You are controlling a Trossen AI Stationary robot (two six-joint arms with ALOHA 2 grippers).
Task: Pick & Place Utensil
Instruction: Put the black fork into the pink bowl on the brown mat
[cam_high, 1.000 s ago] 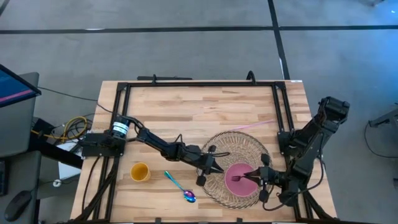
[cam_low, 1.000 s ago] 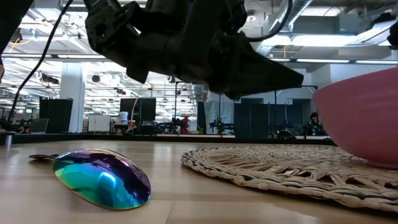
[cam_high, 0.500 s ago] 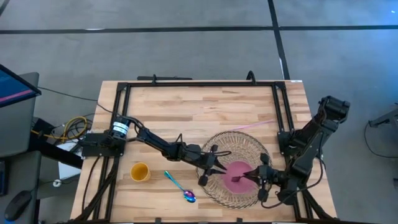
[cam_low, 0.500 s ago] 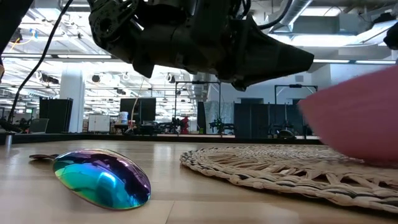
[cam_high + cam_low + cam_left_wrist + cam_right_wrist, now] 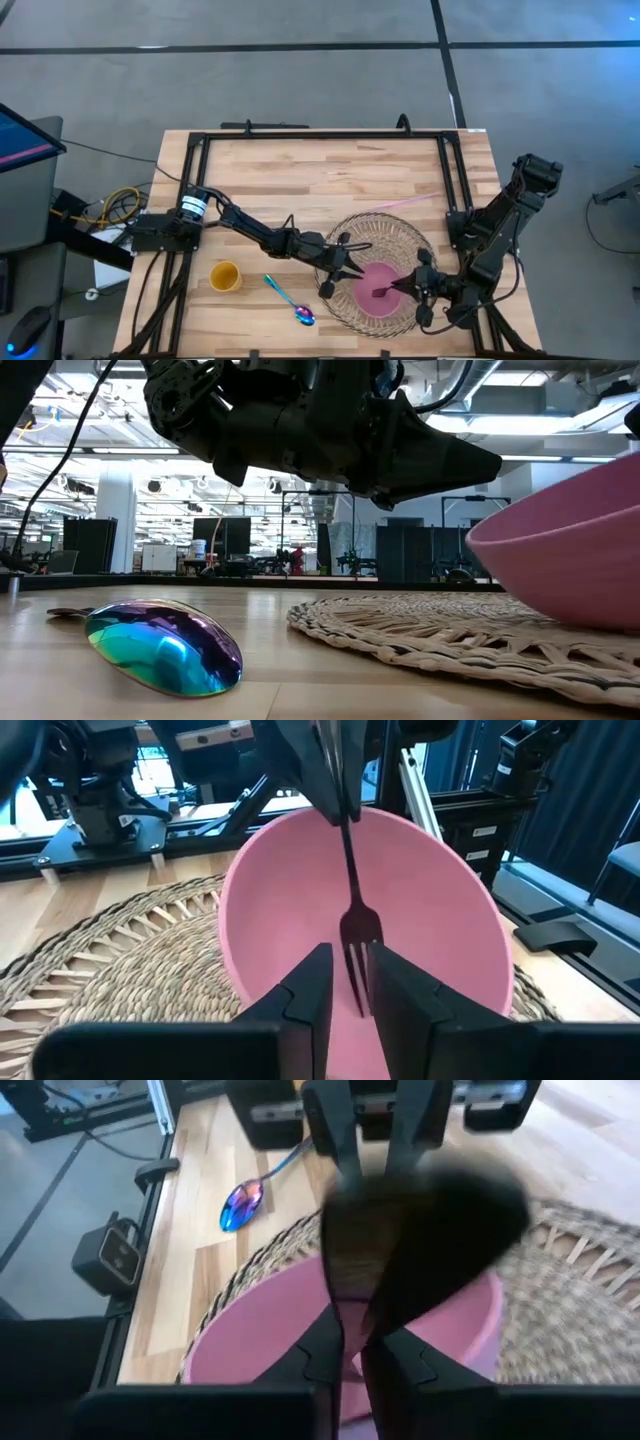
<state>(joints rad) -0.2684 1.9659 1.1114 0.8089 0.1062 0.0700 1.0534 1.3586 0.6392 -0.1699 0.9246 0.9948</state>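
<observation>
Here the right gripper, jaws clamped on the fork, holds it inside the pink bowl; the left gripper, jaws nearly together, crowds the rim, so the two could collide.

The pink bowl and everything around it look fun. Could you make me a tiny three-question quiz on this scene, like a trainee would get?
1. True or false: the pink bowl sits on the woven mat.
2. Which utensil does the right gripper hold over the bowl?
A. fork
B. knife
C. ladle
3. Fill in: the iridescent spoon lies on the table beside the yellow ____.

Key: 1 true; 2 A; 3 cup.
</observation>
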